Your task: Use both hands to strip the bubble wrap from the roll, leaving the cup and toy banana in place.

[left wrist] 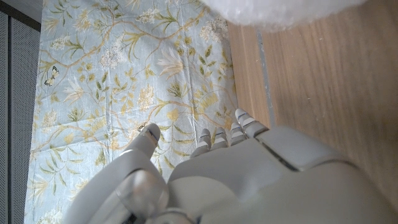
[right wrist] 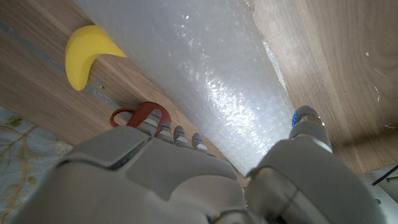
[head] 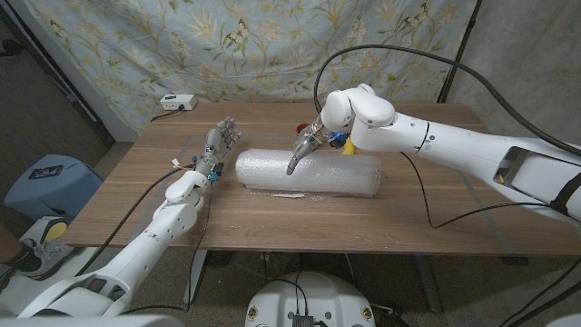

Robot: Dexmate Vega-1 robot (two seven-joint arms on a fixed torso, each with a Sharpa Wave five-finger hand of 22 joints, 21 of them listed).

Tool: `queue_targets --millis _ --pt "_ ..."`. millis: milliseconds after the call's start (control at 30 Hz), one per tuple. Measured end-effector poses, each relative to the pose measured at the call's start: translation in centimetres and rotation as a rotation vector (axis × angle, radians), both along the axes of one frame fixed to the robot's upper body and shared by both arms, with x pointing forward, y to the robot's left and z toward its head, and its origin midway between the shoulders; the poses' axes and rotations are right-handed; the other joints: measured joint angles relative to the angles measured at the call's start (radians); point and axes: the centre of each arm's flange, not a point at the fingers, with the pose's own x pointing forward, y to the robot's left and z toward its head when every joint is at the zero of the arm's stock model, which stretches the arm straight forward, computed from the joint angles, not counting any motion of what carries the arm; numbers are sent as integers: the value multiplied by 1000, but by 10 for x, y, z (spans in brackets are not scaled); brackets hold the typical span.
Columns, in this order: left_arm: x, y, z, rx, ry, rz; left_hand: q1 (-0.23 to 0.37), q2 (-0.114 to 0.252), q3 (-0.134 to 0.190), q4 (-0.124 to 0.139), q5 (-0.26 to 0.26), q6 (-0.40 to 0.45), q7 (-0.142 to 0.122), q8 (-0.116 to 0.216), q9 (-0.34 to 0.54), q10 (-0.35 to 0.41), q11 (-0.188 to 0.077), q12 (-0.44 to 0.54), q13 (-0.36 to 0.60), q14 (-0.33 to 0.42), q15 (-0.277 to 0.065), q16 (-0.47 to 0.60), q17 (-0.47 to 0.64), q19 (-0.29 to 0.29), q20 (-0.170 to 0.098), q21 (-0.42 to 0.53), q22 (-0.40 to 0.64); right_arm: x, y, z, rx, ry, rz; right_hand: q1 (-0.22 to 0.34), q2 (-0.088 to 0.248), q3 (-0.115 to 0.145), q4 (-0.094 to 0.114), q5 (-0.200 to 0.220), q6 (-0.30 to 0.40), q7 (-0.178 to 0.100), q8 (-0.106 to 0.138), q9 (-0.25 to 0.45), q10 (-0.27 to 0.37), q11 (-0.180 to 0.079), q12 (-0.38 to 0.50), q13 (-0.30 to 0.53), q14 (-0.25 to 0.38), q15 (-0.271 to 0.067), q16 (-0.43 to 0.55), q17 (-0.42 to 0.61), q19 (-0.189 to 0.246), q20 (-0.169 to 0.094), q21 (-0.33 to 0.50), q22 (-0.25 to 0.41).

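Bubble wrap roll (head: 309,173) lying on its side across the middle of the wooden table (head: 436,227), long axis running left to right. Wrap still on the roll; a loose white edge visible along its near side.

Right hand (head: 303,150) over the roll's top, left of centre, fingers (head: 292,166) pointing down onto the wrap. In the right wrist view, right hand (right wrist: 186,180) straddling the roll (right wrist: 205,74), fingers on one flank and thumb (right wrist: 306,118) on the other, spread apart. Touching or nearly touching the wrap; firm grip not confirmed. Nothing enclosed in the hand.

Left hand (head: 218,145) raised just beside the roll's left end, palm upright, fingers extended and apart, holding nothing. Gap between hand and roll not clear from the head view. In the left wrist view, left hand (left wrist: 224,174) with fingers (left wrist: 242,124) straight, a blurred white end of the roll (left wrist: 280,9) near the frame's edge, not touching the hand.

Toy banana (right wrist: 84,53), yellow, on the table close against the roll's far side. Red cup (right wrist: 140,115) also behind the roll, just beyond the right hand's fingers; seen in the head view as a small red patch (head: 304,125) behind the right hand.

White box (head: 178,102) with a cable at the table's far left corner. Floral cloth (head: 254,45) hanging behind the table.
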Motion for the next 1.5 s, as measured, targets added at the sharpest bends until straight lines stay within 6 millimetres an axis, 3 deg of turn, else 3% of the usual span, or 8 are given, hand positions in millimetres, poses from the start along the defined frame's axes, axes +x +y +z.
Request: queue_targets --millis 567,1500 --pt "4 -6 3 8 7 -14 0 0 0 0 0 16 5 0 0 5 5 0 0 9 -2 0 0 5 5 0 0 8 -12 -8 -5 -12 -32 21 -3 -8 6 8 0 0 0 0 0 0 0 1 0 0 0 0 4 4 0 0" --pt "11 -11 1 -10 19 -18 0 0 7 1 0 16 5 0 0 11 0 4 0 13 3 0 0 5 5 0 0 21 1 -12 14 14 -32 53 11 -27 17 23 0 0 8 0 0 0 5 5 0 0 8 0 16 17 7 0"
